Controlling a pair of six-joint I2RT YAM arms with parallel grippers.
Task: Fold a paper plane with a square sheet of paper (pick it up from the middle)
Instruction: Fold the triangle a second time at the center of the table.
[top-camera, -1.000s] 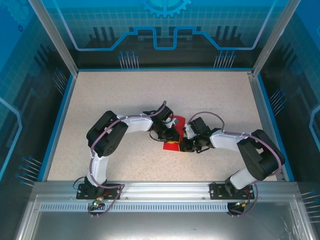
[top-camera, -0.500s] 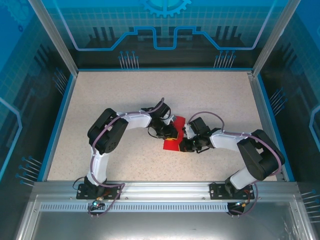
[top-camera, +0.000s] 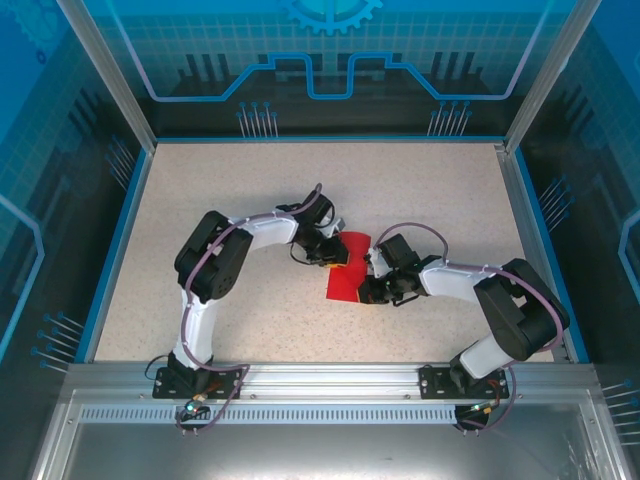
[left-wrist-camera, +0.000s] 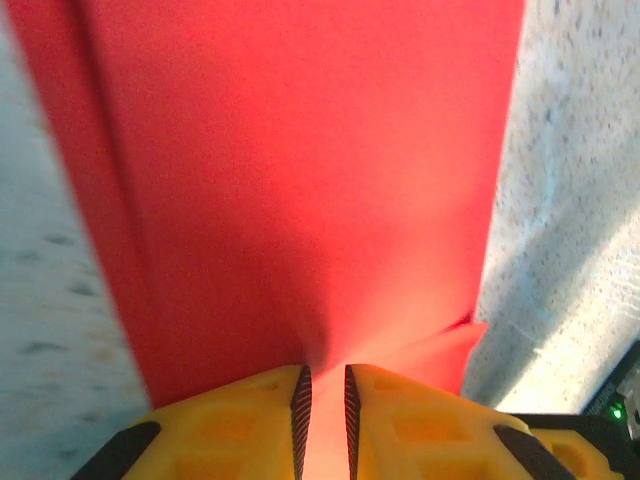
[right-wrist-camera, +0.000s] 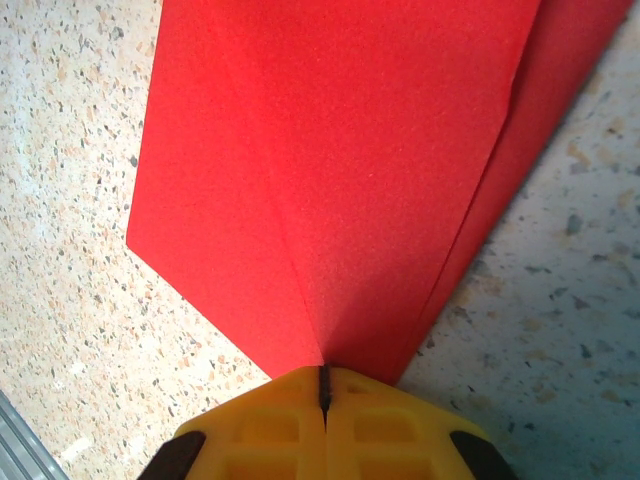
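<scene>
The square sheet of paper is bright red and folded into a narrow creased strip, lying on the table between both arms. My left gripper is at the middle of its left edge. In the left wrist view the left gripper has its pads a narrow gap apart, with the paper lying beneath them. My right gripper is at the paper's near right side. The right wrist view has that gripper shut tight on the edge of the paper, right at a centre crease.
The speckled table is bounded by a blue rim and transparent walls with aluminium posts. The metal rail carrying both arm bases runs along the near edge. Both forearms crowd the table's middle.
My left gripper has slid back toward the far left along the paper, leaving more red surface uncovered. The right gripper and the paper have stayed in place.
</scene>
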